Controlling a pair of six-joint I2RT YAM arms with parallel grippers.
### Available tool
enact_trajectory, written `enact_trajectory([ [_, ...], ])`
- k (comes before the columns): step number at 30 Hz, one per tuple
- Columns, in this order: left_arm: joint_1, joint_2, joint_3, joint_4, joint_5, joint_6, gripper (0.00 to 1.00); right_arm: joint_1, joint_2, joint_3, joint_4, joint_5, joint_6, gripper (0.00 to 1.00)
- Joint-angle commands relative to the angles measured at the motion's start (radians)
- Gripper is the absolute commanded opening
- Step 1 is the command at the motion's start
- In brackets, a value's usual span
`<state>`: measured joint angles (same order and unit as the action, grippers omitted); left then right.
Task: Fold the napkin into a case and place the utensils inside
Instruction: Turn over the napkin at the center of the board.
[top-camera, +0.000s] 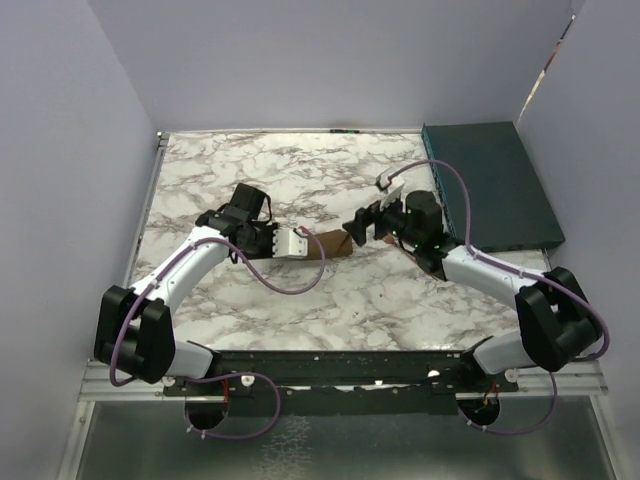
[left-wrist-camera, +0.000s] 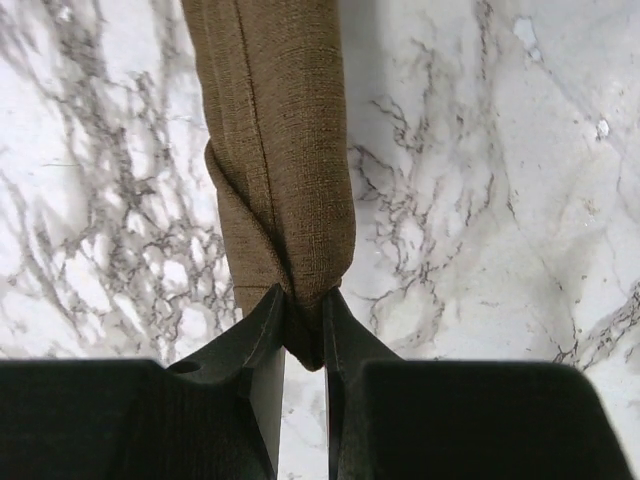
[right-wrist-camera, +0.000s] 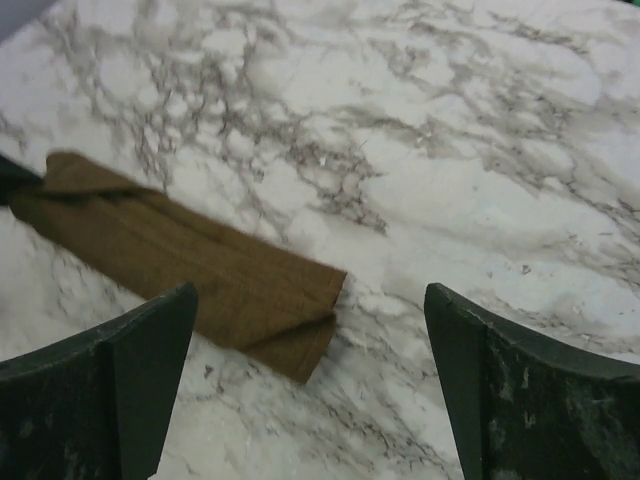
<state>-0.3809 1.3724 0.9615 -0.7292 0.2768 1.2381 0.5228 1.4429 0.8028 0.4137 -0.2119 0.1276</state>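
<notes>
Held up over mid-table (top-camera: 250, 165), napkin (top-camera: 333, 244) is folded into narrow brown strip, running left-right between both grippers. Dark teal box (top-camera: 490, 185) rests along right edge toward far right corner, well apart from napkin. Left arm reaches in low from near left; left gripper (left-wrist-camera: 305, 310) narrow, pinching napkin's left end. Right arm bends inward from near right; right gripper (right-wrist-camera: 310, 300) spread wide, fingers just short of napkin's right end.

Marbled white table (top-camera: 250, 165), plain lilac walls (top-camera: 300, 60); even light
</notes>
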Motion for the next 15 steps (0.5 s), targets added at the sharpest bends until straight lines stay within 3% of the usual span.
enact_trajectory([
  [1, 0.009, 0.008, 0.08, -0.081, 0.09, -0.065, 0.0, 0.05, -0.033, -0.09, 0.026, -0.163, -0.328, 1.0],
  [5, 0.017, 0.02, 0.09, -0.121, 0.099, -0.056, 0.0, 0.149, -0.023, -0.126, -0.031, -0.222, -0.495, 1.0],
  [9, 0.019, 0.017, 0.089, -0.129, 0.103, -0.055, 0.0, 0.263, 0.063, -0.102, -0.041, -0.109, -0.652, 1.0],
  [15, 0.02, 0.018, 0.116, -0.162, 0.102, -0.063, 0.0, 0.305, 0.221, -0.042, 0.01, -0.071, -0.76, 1.0],
])
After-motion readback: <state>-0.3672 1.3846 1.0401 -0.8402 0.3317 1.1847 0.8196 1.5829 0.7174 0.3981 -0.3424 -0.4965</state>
